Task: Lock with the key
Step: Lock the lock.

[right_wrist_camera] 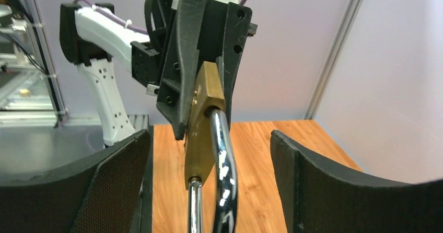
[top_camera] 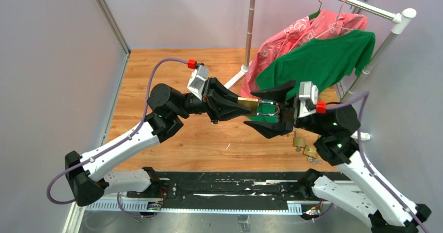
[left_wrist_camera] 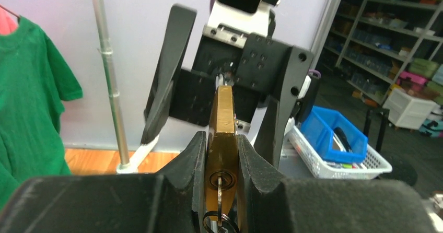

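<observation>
A brass padlock hangs in the air over the wooden table, with my left gripper shut on its body. In the left wrist view the padlock is clamped between both pads, and the key sits in the keyhole with its ring hanging below. My right gripper faces it, open, its fingers standing wide on either side of the chrome shackle without touching it. The right wrist view shows the padlock body edge-on.
Two more brass padlocks lie on the table by the right arm. A clothes rack at the back right carries a green shirt and a pink one; its pole stands just behind the grippers.
</observation>
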